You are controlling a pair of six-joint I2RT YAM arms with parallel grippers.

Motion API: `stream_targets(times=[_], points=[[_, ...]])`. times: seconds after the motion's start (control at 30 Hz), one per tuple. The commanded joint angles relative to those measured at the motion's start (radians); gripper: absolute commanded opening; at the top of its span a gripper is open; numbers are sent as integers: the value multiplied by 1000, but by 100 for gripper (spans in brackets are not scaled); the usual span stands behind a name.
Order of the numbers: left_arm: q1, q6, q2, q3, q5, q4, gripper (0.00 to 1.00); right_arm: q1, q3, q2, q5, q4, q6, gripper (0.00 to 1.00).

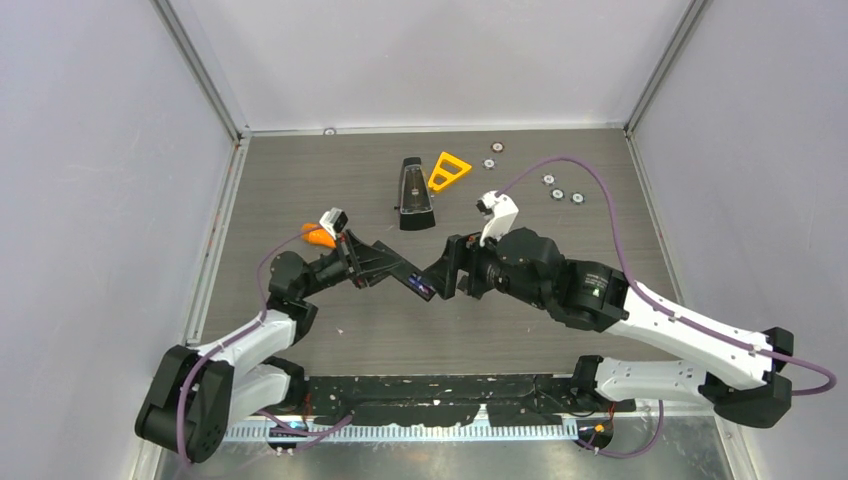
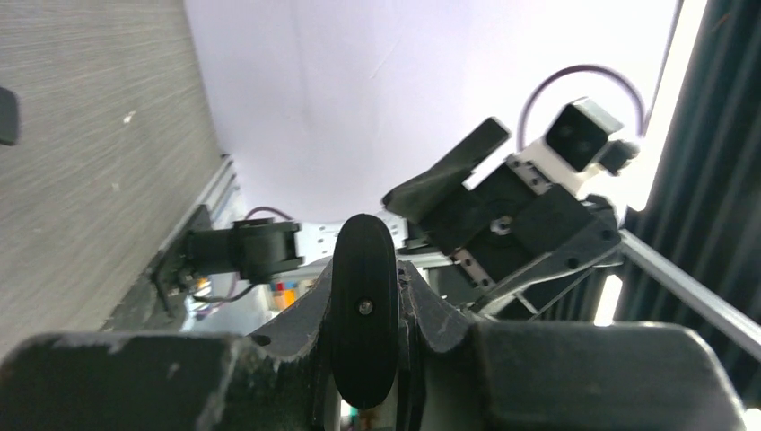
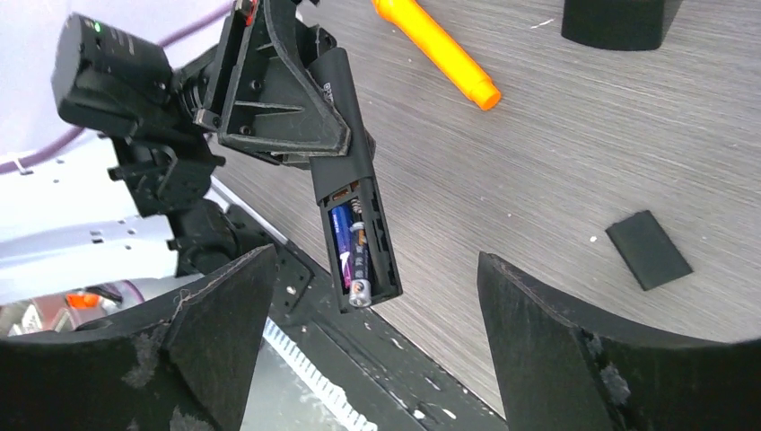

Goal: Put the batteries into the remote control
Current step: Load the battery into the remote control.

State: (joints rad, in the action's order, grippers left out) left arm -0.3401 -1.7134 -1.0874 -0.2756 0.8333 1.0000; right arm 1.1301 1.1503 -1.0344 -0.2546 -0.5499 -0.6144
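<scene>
Above the tabletop in the top view, my left hand is clenched on the remote, its free end just beside my released right hand. From the left wrist, the remote stands end-on between my fingers. From the right wrist, batteries lie in its open compartment, between my spread fingers.

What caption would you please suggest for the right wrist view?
Left gripper holds the remote control, batteries visible in its open compartment; right gripper open.

Matt black plastic remote control, glossy purple batteries, grey wood-grain table
</scene>
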Motion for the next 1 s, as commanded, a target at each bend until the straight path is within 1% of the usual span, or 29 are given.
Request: stream_targets(times=[0.0,0.13,0.33,0.4,0.43,0.5,0.63,0.97], points=[[-4,-171,45,10,-86,134,0,-1,-51,54,-45,187,-137,88],[-5,-236,76,5,-124,147,0,-2,-92,80,-40,241,-188,87],[-5,-275,113,-4,-149,141,0,-2,-171,129,-29,346,-246,84],[-5,-282,119,-4,-155,141,0,-1,-216,156,-29,393,-266,82],[-4,-284,122,-5,-155,140,0,-1,-224,161,-30,415,-276,80],[-5,-285,126,-6,-155,140,0,-1,-237,173,-32,433,-281,78],[-5,-285,130,-9,-157,139,0,-1,-236,168,-31,436,-281,76],[-5,-281,133,-16,-151,140,0,-1,-210,116,-25,415,-288,65]])
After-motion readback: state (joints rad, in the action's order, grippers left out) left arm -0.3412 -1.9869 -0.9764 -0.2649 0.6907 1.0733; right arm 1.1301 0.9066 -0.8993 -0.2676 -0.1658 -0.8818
